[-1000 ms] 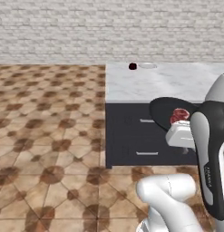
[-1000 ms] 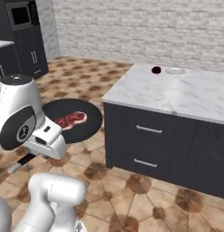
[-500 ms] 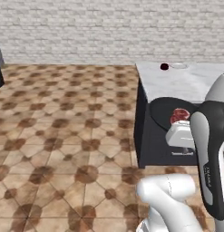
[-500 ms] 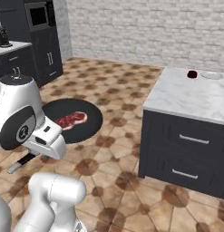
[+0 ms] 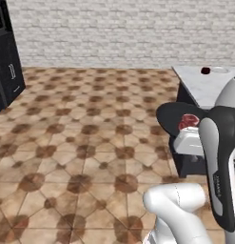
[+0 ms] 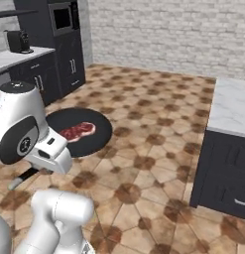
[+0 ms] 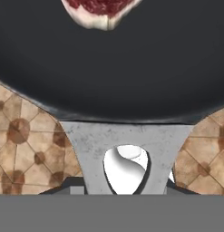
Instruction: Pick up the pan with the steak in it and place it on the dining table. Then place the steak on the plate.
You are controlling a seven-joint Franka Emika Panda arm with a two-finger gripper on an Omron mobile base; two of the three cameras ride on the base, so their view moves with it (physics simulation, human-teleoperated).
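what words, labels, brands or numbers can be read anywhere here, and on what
None: no readable text in any view.
Round matte-black frying pan: no marking.
Red marbled raw steak: none.
Black microwave and black coffee machine: no legible label or digits.
White marble counter: plain.

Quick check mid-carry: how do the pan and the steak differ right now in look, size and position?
Colour: the pan is matte black all over, while the steak is red with whitish marbling. Size: the pan is wide and round; the steak is a small flat chunk covering only a little of the pan's floor. Position: the pan is held up over the tiled floor, while the steak lies flat inside the pan. Both ride together on the arm.
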